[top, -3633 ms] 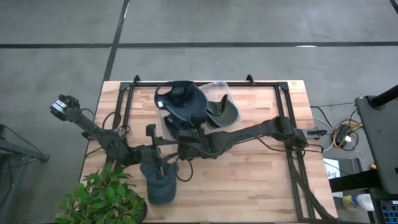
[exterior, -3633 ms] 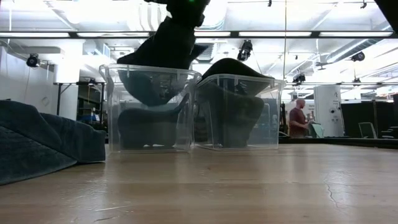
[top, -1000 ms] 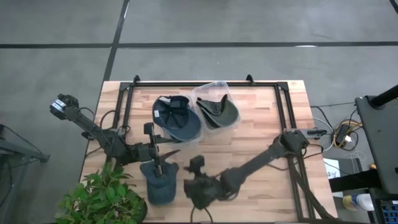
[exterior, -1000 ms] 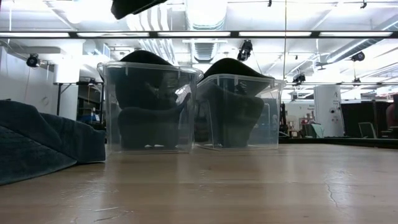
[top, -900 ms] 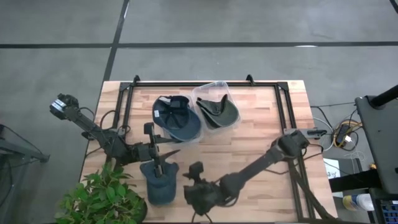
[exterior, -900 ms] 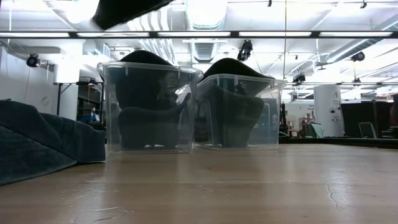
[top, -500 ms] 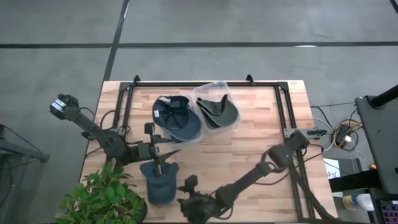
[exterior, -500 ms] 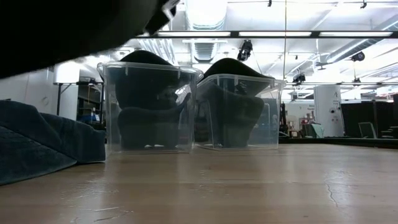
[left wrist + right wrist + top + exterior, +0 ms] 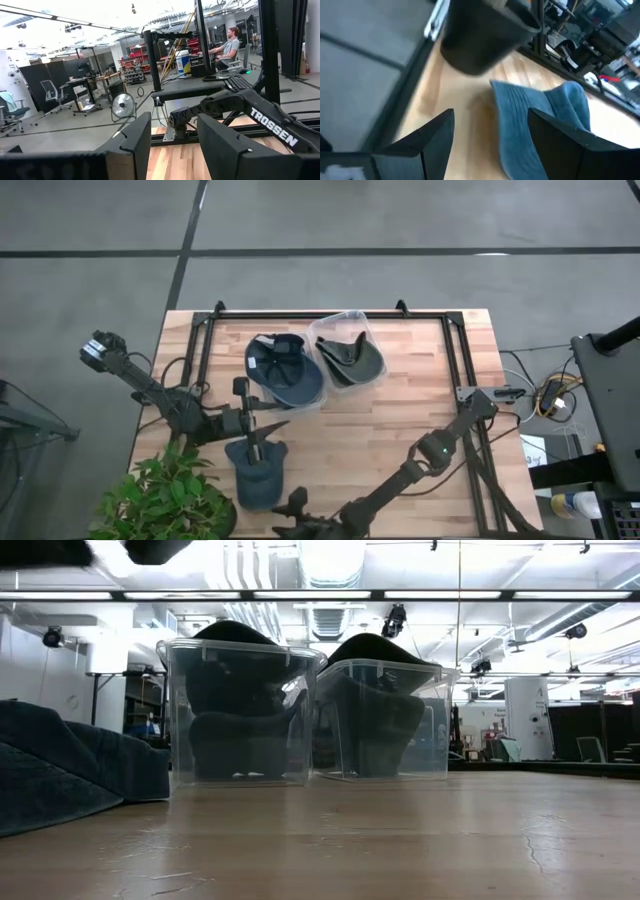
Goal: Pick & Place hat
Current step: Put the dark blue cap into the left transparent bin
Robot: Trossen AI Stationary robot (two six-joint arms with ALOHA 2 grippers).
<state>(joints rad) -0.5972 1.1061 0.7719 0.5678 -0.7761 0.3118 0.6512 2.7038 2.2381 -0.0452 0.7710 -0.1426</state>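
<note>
A blue hat (image 9: 256,478) lies on the table near the front left; it also shows in the low view (image 9: 60,775) and in the right wrist view (image 9: 540,120). A navy hat (image 9: 285,372) sits in the left clear bin and a dark green hat (image 9: 352,360) in the right bin. My left gripper (image 9: 256,438) hovers open over the blue hat's far end, with nothing between its fingers (image 9: 172,145). My right gripper (image 9: 298,522) is open at the table's near edge, just right of the blue hat, which lies ahead of its fingers (image 9: 490,135).
The two clear bins (image 9: 240,710) (image 9: 385,720) stand side by side at the far middle. A potted plant (image 9: 170,495) stands at the near left corner; its dark pot (image 9: 480,35) is just left of the blue hat. Bare wood lies to the right.
My right gripper has travelled from the middle of the table toward the near edge and a little left, ending beside the blue hat. My left gripper and the other hats have stayed where they were; the navy hat has been lowered into the left bin.
</note>
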